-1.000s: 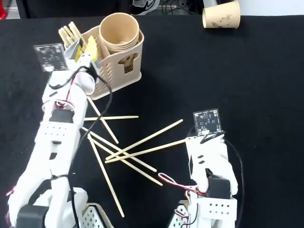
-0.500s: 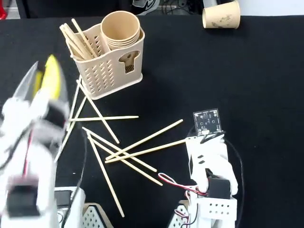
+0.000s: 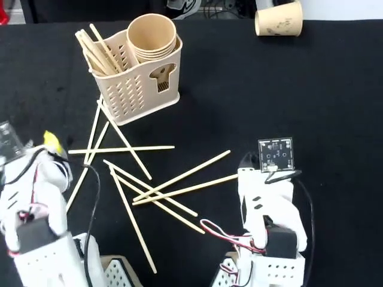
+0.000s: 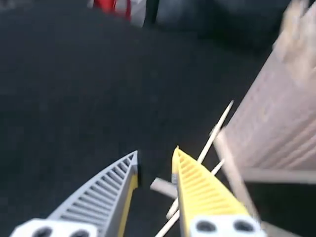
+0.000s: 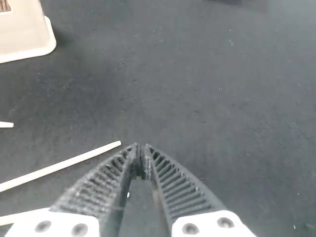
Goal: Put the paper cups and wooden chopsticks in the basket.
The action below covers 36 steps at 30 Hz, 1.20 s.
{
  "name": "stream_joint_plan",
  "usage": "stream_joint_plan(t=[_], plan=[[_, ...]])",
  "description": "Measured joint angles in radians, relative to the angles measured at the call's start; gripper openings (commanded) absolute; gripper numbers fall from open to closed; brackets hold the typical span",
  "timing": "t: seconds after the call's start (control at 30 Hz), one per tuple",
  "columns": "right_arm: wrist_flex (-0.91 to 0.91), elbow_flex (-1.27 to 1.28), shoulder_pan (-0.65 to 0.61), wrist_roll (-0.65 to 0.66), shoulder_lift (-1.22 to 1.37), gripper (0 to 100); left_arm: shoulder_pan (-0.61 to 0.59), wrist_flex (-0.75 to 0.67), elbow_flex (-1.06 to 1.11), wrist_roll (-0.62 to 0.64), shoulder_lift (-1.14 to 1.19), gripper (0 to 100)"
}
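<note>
- The left gripper (image 4: 155,152) hangs empty at the near left with its jaws slightly parted. The right gripper (image 5: 140,148) is empty too, its jaws pressed together.
- The loose chopsticks (image 3: 161,186) lie criss-crossed between the arms. It is probably best to pinch one outlying stick near its middle, clear of any crossing, so its neighbours stay put.
- Farther back, the basket (image 3: 143,89) holds the stacked paper cups (image 3: 152,36) and the stored chopsticks (image 3: 96,48). A new stick should go in upright beside the stored ones.
- The lone paper cup (image 3: 278,20) lies on its side at the far edge.
- The tabletop (image 3: 299,95) is matte black, with dim room clutter beyond it.
</note>
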Motion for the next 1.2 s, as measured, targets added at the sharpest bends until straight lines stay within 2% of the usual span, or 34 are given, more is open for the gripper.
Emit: stream_joint_plan(t=[0.17,0.3,0.37,0.47,0.7,0.87,1.1,1.2], plan=[[-0.009,-0.143,-0.012,0.000,0.203,1.2,-0.063,-0.012,0.169,-0.109,0.051,12],[0.000,-0.338,-0.011,0.000,0.462,1.5,-0.155,-0.064,0.278,-0.193,0.052,13],[0.015,-0.430,-0.015,0.000,0.609,1.5,-0.190,-0.074,0.311,-0.224,0.052,18],[0.018,-0.529,-0.058,0.000,0.807,1.6,-0.230,-0.077,0.348,-0.247,0.052,26],[0.025,-0.672,-0.195,-0.026,1.169,7.0,-0.241,-0.077,0.416,-0.287,0.052,25],[0.026,-0.681,-0.216,-0.242,1.363,7.4,-0.244,-0.077,0.433,-0.341,0.052,25],[-0.058,-0.690,-0.216,-0.744,1.568,15.8,-0.244,-0.077,0.433,-0.350,0.052,25],[-0.101,-0.724,-0.216,-0.848,1.642,15.8,-0.244,-0.077,0.433,-0.350,0.052,25]])
